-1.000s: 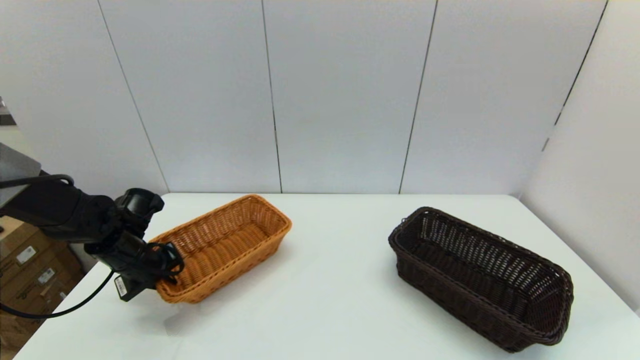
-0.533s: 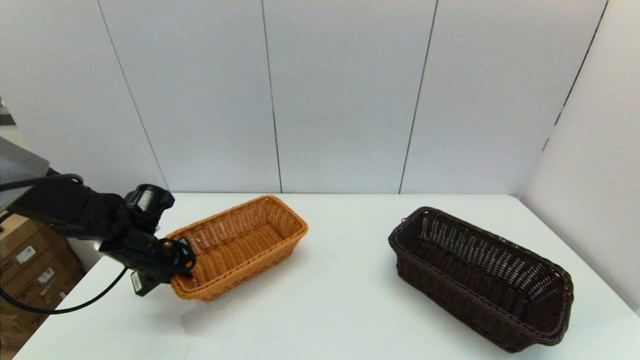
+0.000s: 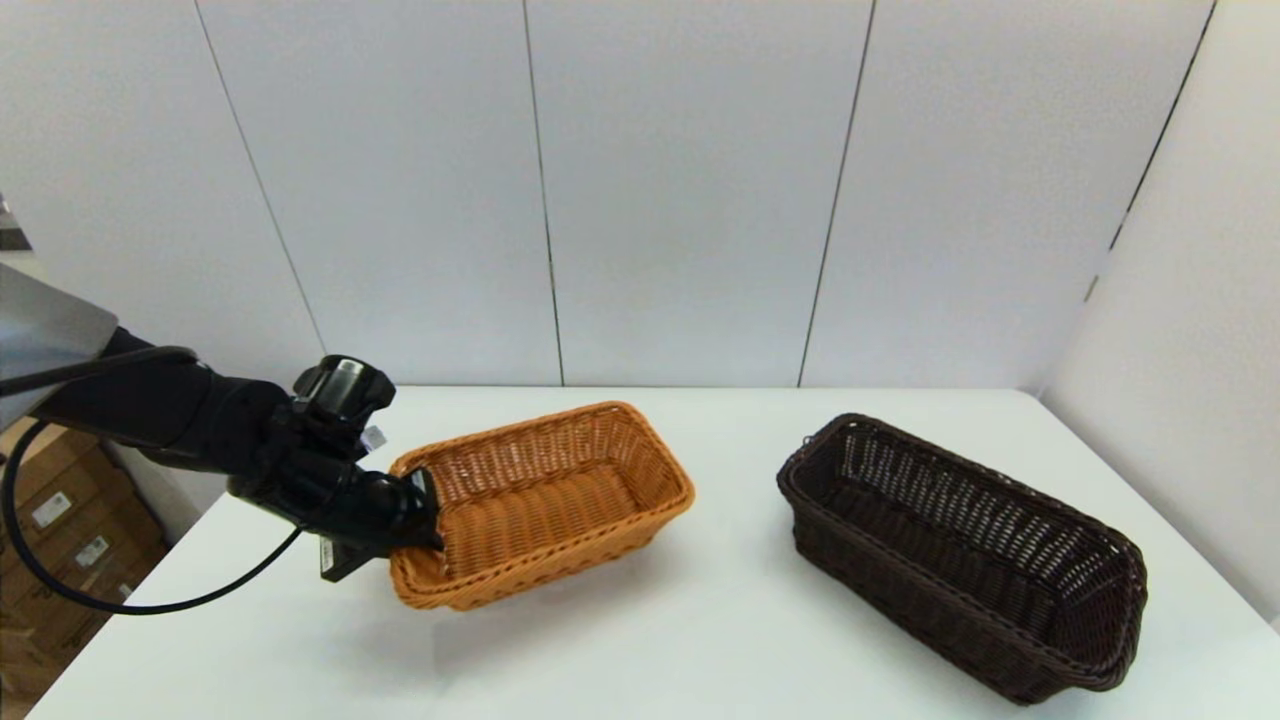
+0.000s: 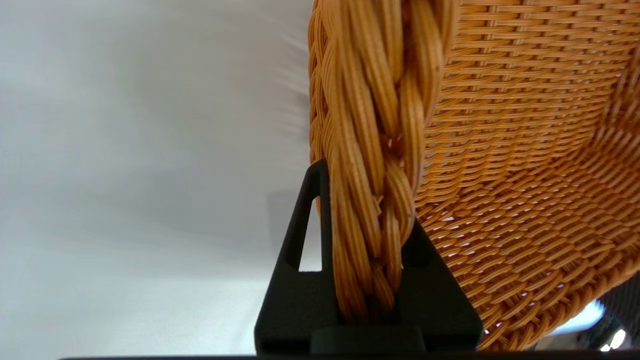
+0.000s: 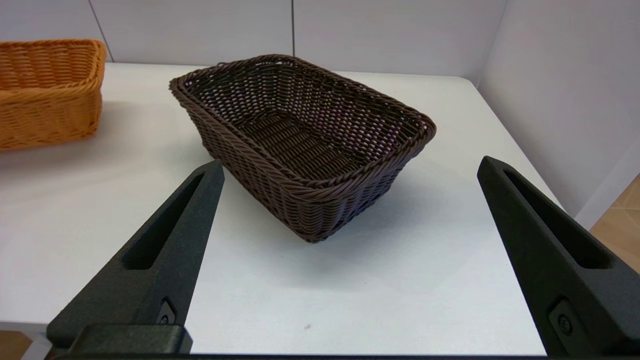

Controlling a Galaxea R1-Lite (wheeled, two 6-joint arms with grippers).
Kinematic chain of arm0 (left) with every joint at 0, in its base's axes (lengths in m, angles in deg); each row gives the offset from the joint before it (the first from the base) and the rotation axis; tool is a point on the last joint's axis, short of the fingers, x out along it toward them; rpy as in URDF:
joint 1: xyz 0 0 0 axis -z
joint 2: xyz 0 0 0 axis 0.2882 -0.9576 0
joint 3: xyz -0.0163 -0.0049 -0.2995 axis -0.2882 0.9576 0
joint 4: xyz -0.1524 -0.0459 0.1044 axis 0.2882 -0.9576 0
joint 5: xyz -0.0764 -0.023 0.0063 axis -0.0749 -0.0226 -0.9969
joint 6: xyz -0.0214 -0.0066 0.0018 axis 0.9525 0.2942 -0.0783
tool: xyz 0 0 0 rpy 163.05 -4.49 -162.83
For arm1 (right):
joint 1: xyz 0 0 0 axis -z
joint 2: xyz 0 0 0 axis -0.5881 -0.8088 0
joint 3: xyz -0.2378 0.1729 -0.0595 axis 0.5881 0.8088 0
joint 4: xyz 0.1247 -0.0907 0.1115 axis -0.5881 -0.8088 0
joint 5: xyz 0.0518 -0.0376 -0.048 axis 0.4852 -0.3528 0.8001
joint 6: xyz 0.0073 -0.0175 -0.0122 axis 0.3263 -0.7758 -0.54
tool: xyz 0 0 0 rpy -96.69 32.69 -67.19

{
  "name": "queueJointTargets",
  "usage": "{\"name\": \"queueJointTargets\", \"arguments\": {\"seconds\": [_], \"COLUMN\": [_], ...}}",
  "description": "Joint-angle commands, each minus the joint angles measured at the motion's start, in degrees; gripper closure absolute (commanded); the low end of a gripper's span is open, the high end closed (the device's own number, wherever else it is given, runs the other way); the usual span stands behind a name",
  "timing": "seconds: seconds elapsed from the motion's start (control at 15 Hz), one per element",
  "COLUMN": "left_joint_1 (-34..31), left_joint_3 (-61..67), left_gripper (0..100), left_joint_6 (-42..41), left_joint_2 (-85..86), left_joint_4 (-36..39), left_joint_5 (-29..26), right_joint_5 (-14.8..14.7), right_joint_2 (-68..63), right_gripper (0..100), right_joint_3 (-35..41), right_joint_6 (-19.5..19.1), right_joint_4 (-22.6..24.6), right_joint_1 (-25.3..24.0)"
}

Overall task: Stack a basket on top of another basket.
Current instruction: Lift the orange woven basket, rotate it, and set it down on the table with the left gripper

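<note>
My left gripper [image 4: 367, 240] fingers pinch the orange-tan basket [image 3: 545, 500] rim, dragged right since earlier; right gripper [image 5: 345, 215] fingers spread wide.

I seem to work in a lab or test room: a plain white table [image 3: 680, 620], bare grey wall panels [image 3: 690, 190], stacked cardboard boxes [image 3: 60, 540] behind my left hand [image 3: 425, 520].

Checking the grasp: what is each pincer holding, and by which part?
Left pincer clamps the orange-tan basket by its braided end rim. Right pincer is open, holding nothing.
</note>
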Motion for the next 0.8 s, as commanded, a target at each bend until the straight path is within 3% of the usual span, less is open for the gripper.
{"name": "queueJointTargets", "arguments": {"seconds": [0.07, 0.4, 0.8], "left_joint_1": [0.3, 0.3, 3.8], "left_joint_3": [0.2, 0.7, -1.7], "left_gripper": [100, 100, 100], "left_joint_6": [-2.2, -13.4, -18.3], "left_joint_2": [0.3, 0.0, -2.5], "left_joint_4": [0.0, -0.3, 0.0], "left_joint_5": [-3.0, -5.6, -7.2], "right_joint_5": [0.0, 0.0, 0.0], "right_joint_2": [-0.1, -0.1, -0.1], "right_gripper": [0, 0, 0], "right_joint_3": [0.0, 0.0, 0.0], "right_joint_6": [0.0, 0.0, 0.0], "right_joint_4": [0.0, 0.0, 0.0], "right_joint_1": [0.0, 0.0, 0.0]}}
